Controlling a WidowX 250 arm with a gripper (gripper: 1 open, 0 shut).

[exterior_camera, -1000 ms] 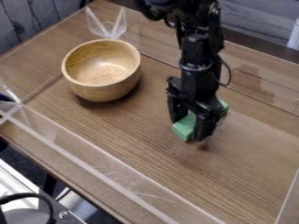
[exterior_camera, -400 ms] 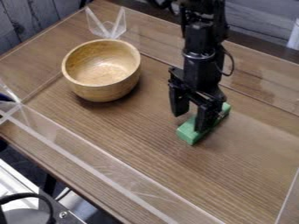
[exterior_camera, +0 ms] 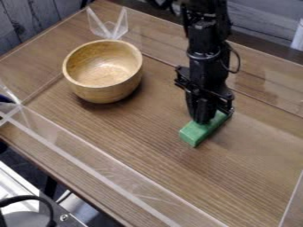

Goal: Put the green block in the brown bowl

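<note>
Here, wooden tabletop [exterior_camera: 130, 146], dark-planked wall [exterior_camera: 35, 19].

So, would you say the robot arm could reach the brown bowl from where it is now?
Probably yes: the bowl sits upright beside the arm, with only bare tabletop showing between them.

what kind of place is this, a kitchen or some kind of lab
Probably a robotics lab or workshop: a black robot arm reaches over a wooden table, black cables sit at the lower left corner, and a clear plastic barrier runs along the table.
</note>
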